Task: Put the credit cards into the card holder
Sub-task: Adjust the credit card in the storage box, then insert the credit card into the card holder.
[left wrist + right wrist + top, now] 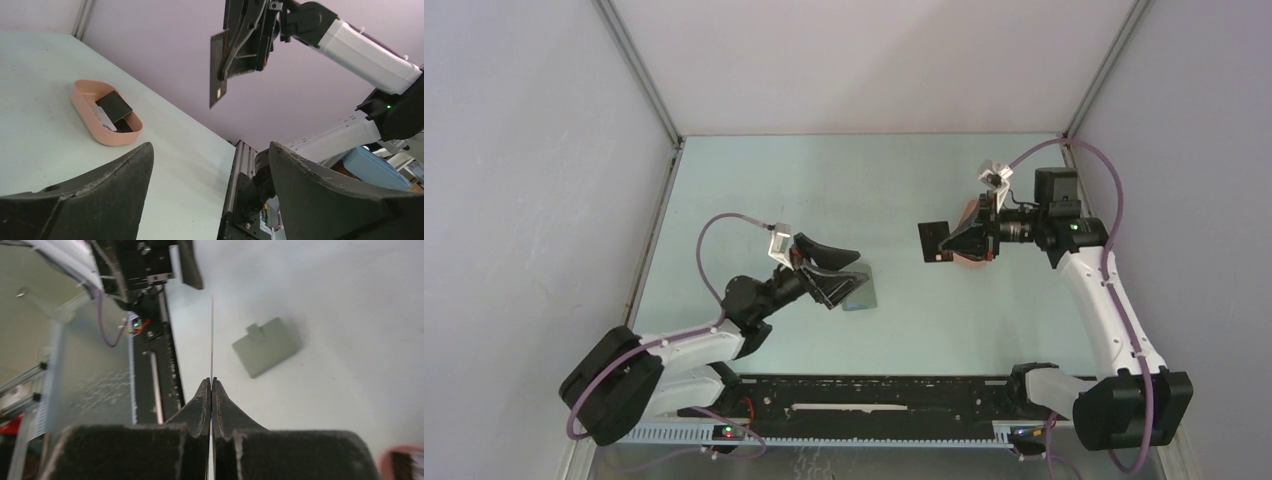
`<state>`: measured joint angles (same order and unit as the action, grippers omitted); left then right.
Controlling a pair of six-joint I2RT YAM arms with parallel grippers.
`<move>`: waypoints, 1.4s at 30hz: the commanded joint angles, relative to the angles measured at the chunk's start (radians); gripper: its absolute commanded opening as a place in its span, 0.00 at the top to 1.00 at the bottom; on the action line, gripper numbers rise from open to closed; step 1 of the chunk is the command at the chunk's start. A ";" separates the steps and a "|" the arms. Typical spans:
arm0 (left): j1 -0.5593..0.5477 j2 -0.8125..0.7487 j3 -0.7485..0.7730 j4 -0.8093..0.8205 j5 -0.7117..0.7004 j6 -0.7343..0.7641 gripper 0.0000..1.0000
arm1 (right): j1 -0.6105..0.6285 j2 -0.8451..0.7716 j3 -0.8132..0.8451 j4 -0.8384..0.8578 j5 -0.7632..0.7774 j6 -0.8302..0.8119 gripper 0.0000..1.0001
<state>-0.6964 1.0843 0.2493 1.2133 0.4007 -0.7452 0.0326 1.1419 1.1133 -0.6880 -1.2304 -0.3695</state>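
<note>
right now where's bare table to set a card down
Bare: table's far half up to the back wall; near strip between card holder and front rail. Crowded: the middle, left claw at the card holder, right claw holding the black card above the pink tray.

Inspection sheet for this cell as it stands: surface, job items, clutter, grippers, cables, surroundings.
surface: pale green table, no damage seen.
job's things: card holder flat on the table; black card held in the air; more cards in the pink tray.
clutter: nothing seen.
grippers: left gripper open, empty; right gripper fingers shut on the black card.
cables: purple cables loop along both arms.
surroundings: plain walls, metal frame posts.
</note>
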 commanded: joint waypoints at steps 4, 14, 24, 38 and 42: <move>-0.053 0.121 0.068 0.199 -0.007 -0.046 0.14 | 0.052 0.011 -0.081 0.121 -0.209 0.048 1.00; -0.137 0.266 0.212 0.199 -0.020 -0.031 0.28 | 0.131 0.050 -0.121 0.224 -0.244 0.132 1.00; -0.147 0.380 0.325 0.196 0.030 -0.072 0.68 | 0.177 0.060 -0.122 0.210 -0.207 0.114 1.00; -0.148 0.300 0.256 0.038 0.103 0.021 1.00 | 0.173 0.024 -0.060 0.113 -0.153 0.049 0.35; -0.147 0.263 0.268 -0.065 0.122 0.063 1.00 | 0.174 0.024 -0.057 0.124 -0.145 0.080 0.37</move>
<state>-0.8406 1.4055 0.5198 1.2457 0.4824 -0.7586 0.2043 1.1919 1.0130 -0.5594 -1.3766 -0.2970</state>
